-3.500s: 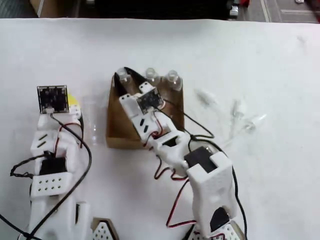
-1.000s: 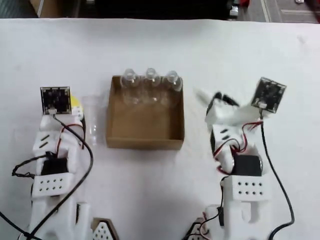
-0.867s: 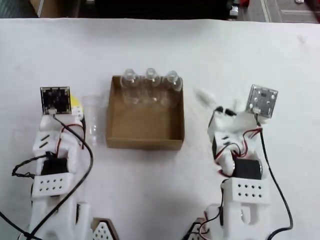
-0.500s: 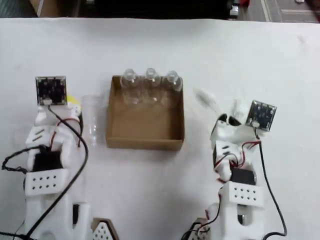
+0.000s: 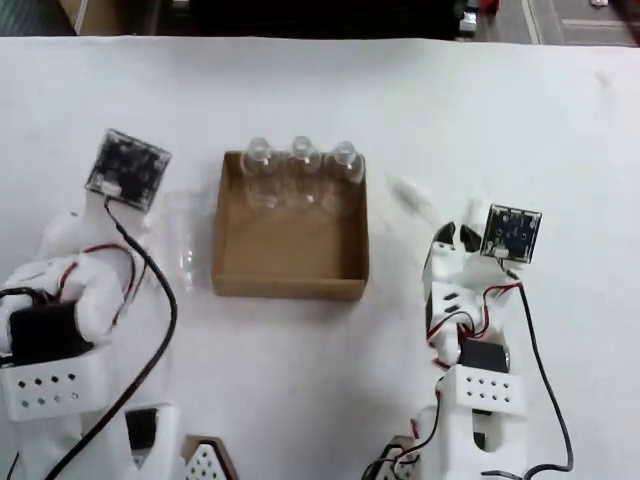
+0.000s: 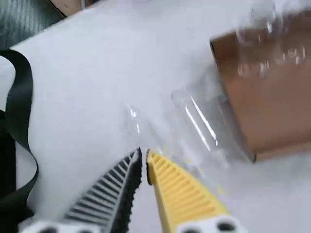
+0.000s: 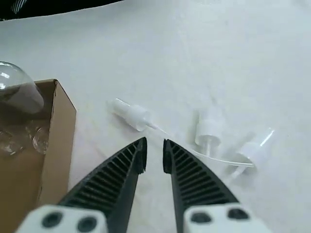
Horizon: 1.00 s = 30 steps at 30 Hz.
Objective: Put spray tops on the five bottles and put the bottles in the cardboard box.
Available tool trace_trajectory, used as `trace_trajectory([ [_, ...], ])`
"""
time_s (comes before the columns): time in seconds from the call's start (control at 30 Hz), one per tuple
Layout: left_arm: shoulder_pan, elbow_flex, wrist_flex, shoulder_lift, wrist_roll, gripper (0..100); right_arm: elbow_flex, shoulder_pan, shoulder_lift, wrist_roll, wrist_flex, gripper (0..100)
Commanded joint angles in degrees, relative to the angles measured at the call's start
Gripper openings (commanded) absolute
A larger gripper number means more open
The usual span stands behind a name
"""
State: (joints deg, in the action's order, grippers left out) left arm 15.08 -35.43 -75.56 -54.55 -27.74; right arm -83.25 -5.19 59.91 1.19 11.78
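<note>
Fingers (image 6: 170,184) of our left gripper (image 6: 144,161) press almost together, empty, near the uncapped bottle (image 6: 204,126) lying just left of the cardboard box (image 5: 290,255); our right gripper (image 7: 154,150), slightly parted, faces the loose spray tops (image 7: 131,114) right of it, likely to fetch one; three uncapped bottles (image 5: 300,165) stand inside

No writing, label, number or sign could be read anywhere. The box (image 5: 290,286) showed plain brown walls. The bottles (image 5: 300,158) at the box's far end were clear, with nothing legible on them.
</note>
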Motion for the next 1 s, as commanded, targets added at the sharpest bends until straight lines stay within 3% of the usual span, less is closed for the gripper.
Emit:
trace_trajectory([
  [0.0, 10.5, 1.0, -7.5, -1.5, -20.1, 3, 0.4, -0.7, 0.8, -0.7, -1.6, 4.3],
  [0.13, 26.5, -2.5, 0.3, -1.5, -33.9, 3, 0.3, -0.6, 0.8, -0.7, -1.6, 4.3],
  [0.27, 34.3, -3.3, 3.8, -1.4, -36.3, 3, 0.3, -0.4, 0.8, -0.7, -1.6, 4.3],
  [0.4, 34.9, -3.8, 6.3, -1.3, -36.4, 3, 0.2, 0.8, 0.8, -0.7, -1.5, 4.3],
  [0.5, 34.4, -6.5, 12.7, 1.2, -36.4, 3, -0.9, 1.5, 0.8, -0.8, -1.7, 4.3],
  [0.63, 32.9, -9.0, 21.1, 11.5, -36.4, 3, -1.3, 1.5, 1.0, -0.8, -1.7, 4.3],
  [0.73, 30.8, -6.6, 20.9, 20.6, -36.0, 3, -1.3, 1.5, 0.9, -0.8, -1.7, 4.3],
  [0.83, 26.7, -0.4, 15.4, 28.2, -30.3, 3, -1.3, 1.6, 0.9, -0.8, -1.7, 4.3],
  [0.97, 21.6, 14.0, 6.3, 34.8, -11.3, 3, -1.3, 1.6, 0.8, -0.8, -1.7, 4.3],
])
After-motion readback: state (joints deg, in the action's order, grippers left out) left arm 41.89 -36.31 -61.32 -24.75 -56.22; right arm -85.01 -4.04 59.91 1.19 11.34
